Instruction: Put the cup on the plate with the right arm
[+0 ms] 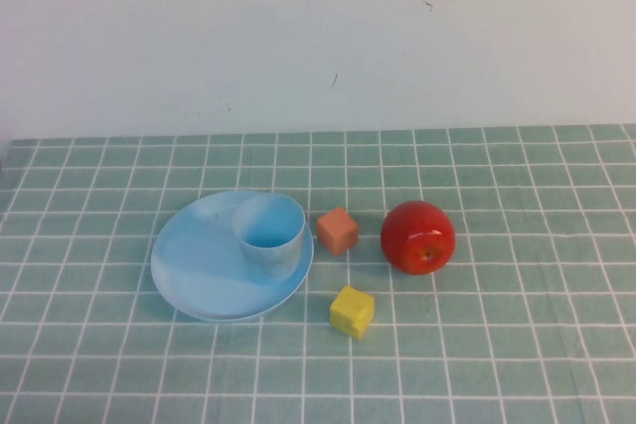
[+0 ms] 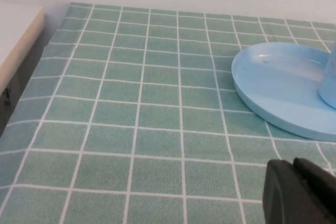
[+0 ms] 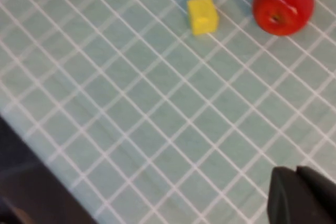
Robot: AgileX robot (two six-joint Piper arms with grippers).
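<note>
The cup (image 1: pixel 271 235) sits upright on the plate (image 1: pixel 199 270), right side. The left pincer (image 2: pixel 299 192) and right pincer (image 3: pixel 302 195) hang over the table (image 1: pixel 517 345); can't tell if either's open.

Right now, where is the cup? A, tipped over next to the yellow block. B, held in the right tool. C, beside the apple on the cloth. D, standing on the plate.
D: the cup stands upright on the plate, at its right side; neither tool appears in the high view.
</note>
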